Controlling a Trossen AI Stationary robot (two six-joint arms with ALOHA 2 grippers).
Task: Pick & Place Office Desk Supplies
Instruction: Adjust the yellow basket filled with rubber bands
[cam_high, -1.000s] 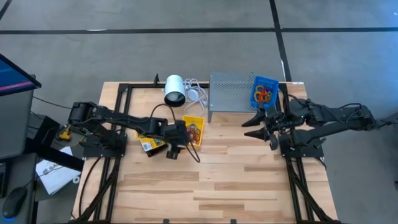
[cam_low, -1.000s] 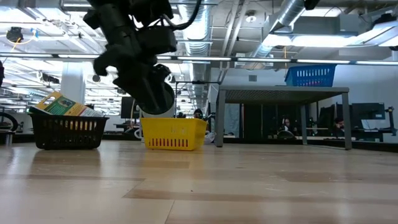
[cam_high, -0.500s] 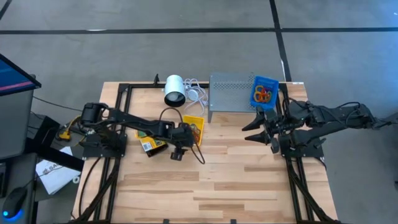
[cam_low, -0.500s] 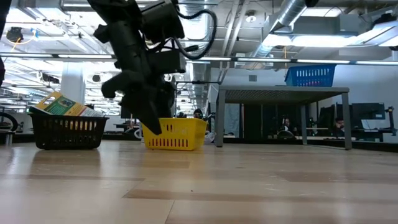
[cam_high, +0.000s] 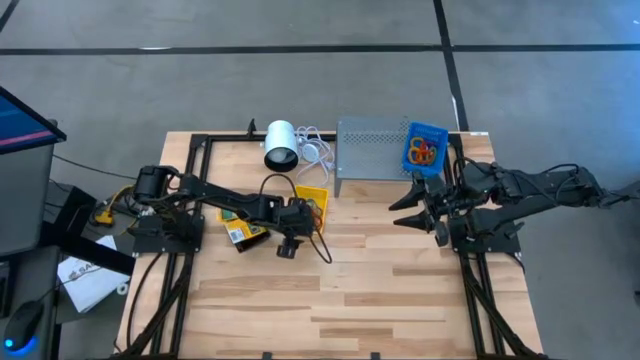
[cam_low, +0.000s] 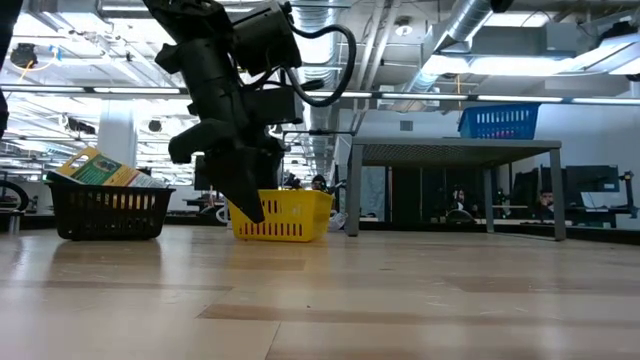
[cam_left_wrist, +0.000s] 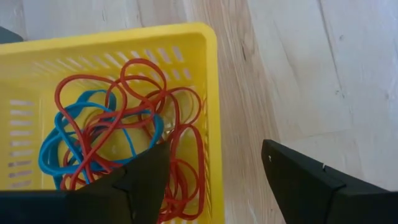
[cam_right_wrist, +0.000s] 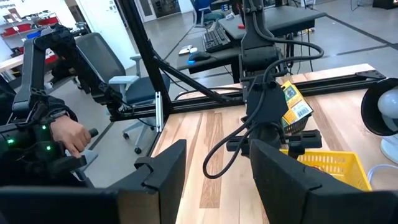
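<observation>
On the wooden table (cam_high: 380, 280) the left gripper (cam_high: 287, 243) hangs at the near edge of the yellow bin (cam_high: 311, 207), roughly at the table's centre-left, its two dark fingers (cam_left_wrist: 140, 180) spread wide with the bin's rim between them; through its wrist camera one finger overlaps the bin's inside while the other sits over bare wood. Inside that bin lies a tangle of red rubber bands (cam_left_wrist: 158, 118) mixed with blue rubber bands (cam_left_wrist: 59, 146), resting on the slotted floor. Just at nine o'clock from the yellow bin stands the black bin (cam_high: 243, 230), holding yellow-and-green packets (cam_low: 98, 168) that lean up above its rim in the low view. Toward one o'clock from the table's middle, the blue bin (cam_high: 425, 146) sits on the grey perforated stand (cam_high: 372, 152), with orange and red loops (cam_high: 422, 153) inside it. At twelve o'clock, along the far edge, lies the white cylinder (cam_high: 281, 145) with its white cable (cam_high: 316, 148) coiled next to it. The right gripper (cam_high: 412, 204) waits at three o'clock, just below the blue bin, its fingers (cam_right_wrist: 163, 171) set apart and holding nothing. Beyond the table, in the right wrist view, a person's hand (cam_right_wrist: 67, 134) rests on a control handle
</observation>
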